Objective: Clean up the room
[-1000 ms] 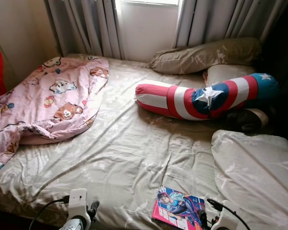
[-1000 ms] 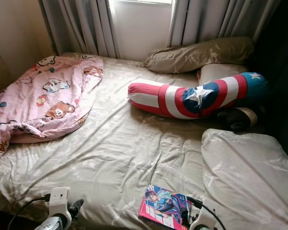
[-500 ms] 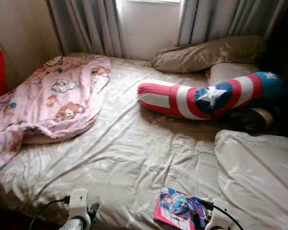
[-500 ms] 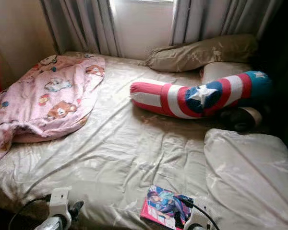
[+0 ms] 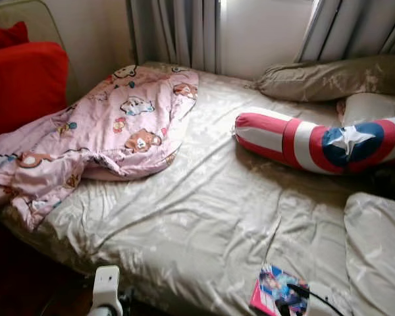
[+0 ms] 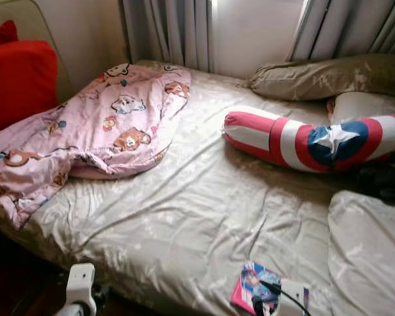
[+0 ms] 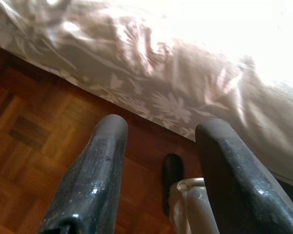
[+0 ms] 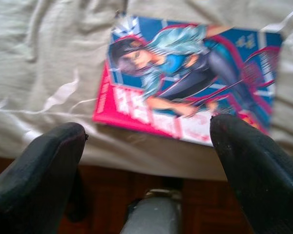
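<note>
Right hand [image 8: 146, 141] spread just short of, perhaps over, comic book [image 8: 185, 78] at bed [image 5: 204, 217] edge.

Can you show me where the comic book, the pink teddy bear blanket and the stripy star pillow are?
comic book [image 8: 185, 83], right wrist view, middle of its cover.
pink teddy bear blanket [image 5: 118, 125], left eye view, middle of the spread-out part.
stripy star pillow [image 5: 309, 141], left eye view, a white stripe beside the star.

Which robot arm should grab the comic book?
Probably the right. The right gripper hangs open just short of the pink-and-blue comic book at the bed's edge; the left gripper points at wooden floor.
</note>
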### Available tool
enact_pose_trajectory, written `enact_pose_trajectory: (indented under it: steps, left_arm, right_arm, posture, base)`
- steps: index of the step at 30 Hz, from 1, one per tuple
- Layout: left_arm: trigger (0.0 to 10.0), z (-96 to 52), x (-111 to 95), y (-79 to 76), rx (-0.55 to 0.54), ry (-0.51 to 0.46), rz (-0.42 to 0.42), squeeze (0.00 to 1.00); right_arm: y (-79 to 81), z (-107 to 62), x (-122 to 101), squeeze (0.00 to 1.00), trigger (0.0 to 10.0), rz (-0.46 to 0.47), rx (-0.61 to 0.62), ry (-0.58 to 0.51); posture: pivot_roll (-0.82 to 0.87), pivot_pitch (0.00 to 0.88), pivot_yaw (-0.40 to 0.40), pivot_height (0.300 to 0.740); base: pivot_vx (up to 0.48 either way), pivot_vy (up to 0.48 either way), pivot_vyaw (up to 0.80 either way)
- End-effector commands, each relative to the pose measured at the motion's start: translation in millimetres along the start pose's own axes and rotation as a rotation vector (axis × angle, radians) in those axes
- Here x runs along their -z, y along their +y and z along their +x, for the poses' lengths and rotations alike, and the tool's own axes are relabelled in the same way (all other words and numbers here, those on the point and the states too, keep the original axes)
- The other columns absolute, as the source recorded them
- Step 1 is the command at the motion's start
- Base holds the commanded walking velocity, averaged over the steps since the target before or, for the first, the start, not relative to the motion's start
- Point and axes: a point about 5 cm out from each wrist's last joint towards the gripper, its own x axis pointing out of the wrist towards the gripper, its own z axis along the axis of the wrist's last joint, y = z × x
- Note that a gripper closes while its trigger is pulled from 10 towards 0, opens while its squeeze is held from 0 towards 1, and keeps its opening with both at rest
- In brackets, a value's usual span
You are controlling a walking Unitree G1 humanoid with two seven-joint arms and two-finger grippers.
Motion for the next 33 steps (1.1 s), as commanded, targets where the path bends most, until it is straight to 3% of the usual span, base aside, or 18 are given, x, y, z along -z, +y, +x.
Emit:
enact_pose_trajectory:
  steps: [1,10,19,33]
  left_arm:
    - [10.0,-0.8,4.8,-1.1,0.0,0.024,0.016,0.0]
    - [10.0,-1.7,7.2,1.4,-0.008,0.035,0.014,0.0]
    - [10.0,-1.6,6.6,2.7,-0.012,0.034,0.014,0.0]
    - [10.0,-1.4,6.1,3.3,-0.015,0.037,0.012,0.0]
  right_arm:
    - [-3.0,-1.1,3.8,0.0,10.0,0.016,0.008,0.018]
    - [2.8,0.9,1.3,0.0,10.0,0.02,0.004,0.021]
    - [21.8,3.3,6.4,0.0,10.0,0.023,-0.018,0.034]
    - [18.1,2.8,6.3,0.0,10.0,0.037,-0.009,0.032]
  posture:
    - [0.09,0.111,-0.033,0.74]
    - [0.09,0.123,-0.034,0.74]
    - [0.09,0.137,-0.032,0.74]
    - [0.09,0.147,-0.03,0.74]
  base:
    - [0.0,0.476,0.0]
    - [0.0,0.445,0.0]
    - [0.0,0.48,0.0]
    - [0.0,0.48,0.0]
